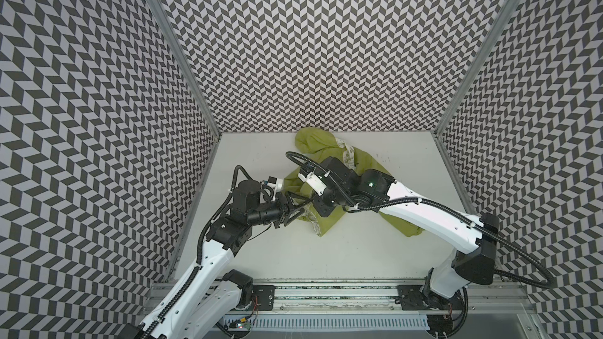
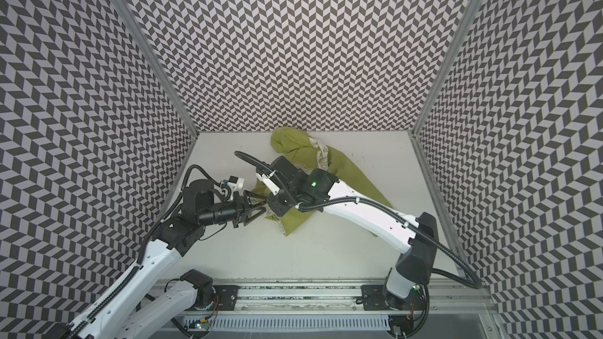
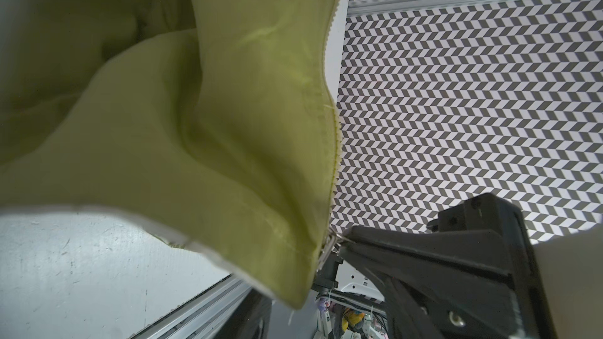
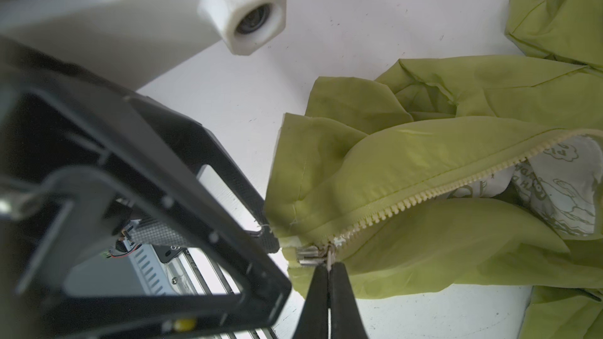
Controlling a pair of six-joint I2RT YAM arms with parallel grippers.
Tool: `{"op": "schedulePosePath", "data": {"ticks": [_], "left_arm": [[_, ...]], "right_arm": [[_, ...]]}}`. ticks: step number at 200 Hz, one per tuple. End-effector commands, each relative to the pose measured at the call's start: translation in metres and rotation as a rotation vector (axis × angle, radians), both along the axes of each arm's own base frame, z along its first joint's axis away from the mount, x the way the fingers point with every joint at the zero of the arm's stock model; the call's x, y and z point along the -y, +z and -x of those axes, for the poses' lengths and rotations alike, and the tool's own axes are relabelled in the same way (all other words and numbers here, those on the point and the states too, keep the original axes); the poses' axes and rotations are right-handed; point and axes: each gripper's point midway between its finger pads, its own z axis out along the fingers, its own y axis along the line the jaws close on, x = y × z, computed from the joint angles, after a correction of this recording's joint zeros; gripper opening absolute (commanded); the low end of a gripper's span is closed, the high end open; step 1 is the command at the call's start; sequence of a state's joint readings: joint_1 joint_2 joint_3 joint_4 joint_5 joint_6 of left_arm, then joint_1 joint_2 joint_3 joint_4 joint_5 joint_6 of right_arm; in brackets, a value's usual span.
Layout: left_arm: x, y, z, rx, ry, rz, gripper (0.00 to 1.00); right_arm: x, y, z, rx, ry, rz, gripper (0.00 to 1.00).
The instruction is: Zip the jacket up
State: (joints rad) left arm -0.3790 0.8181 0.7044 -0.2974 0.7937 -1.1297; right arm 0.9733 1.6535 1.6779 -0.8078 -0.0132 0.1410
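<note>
The lime-green jacket [image 1: 368,161] [image 2: 342,164] lies crumpled on the white table toward the back, partly under the right arm. In the right wrist view its pale zipper [image 4: 424,195] gapes open above the metal slider [image 4: 308,256] at the bottom hem, and white patterned lining [image 4: 554,190] shows inside. My right gripper [image 4: 329,264] is shut on the slider's pull tab; its black tips [image 3: 346,242] meet the hem in the left wrist view. My left gripper [image 1: 305,211] [image 2: 264,209] stands open at the same hem corner, one fingertip [image 4: 269,241] touching the fabric [image 3: 228,125].
Chevron-patterned walls close in the table [image 1: 359,249] on the left, back and right. An aluminium rail [image 1: 326,298] with both arm bases runs along the front edge. The left wrist camera housing [image 4: 248,17] hangs to the left of the right gripper.
</note>
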Motion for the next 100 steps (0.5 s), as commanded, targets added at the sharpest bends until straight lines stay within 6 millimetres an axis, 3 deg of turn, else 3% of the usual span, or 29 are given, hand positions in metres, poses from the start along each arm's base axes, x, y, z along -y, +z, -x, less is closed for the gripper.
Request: {"op": "schedulePosePath", "data": {"ticks": [1,73,100], "left_arm": [[0.004,-0.001,-0.004,0.09,0.021,-0.074,0.57],[0.018,-0.013,-0.013,0.182,0.004,-0.203,0.51],[0.021,-0.011,-0.02,0.206,0.022,-0.195,0.37]], "right_arm": [[-0.01,0.017,-0.006,-0.013,-0.003,-0.084,0.0],[-0.001,0.021,-0.014,-0.05,-0.018,-0.124,0.0],[0.001,0.02,-0.017,-0.067,-0.025,-0.139,0.0]]}}
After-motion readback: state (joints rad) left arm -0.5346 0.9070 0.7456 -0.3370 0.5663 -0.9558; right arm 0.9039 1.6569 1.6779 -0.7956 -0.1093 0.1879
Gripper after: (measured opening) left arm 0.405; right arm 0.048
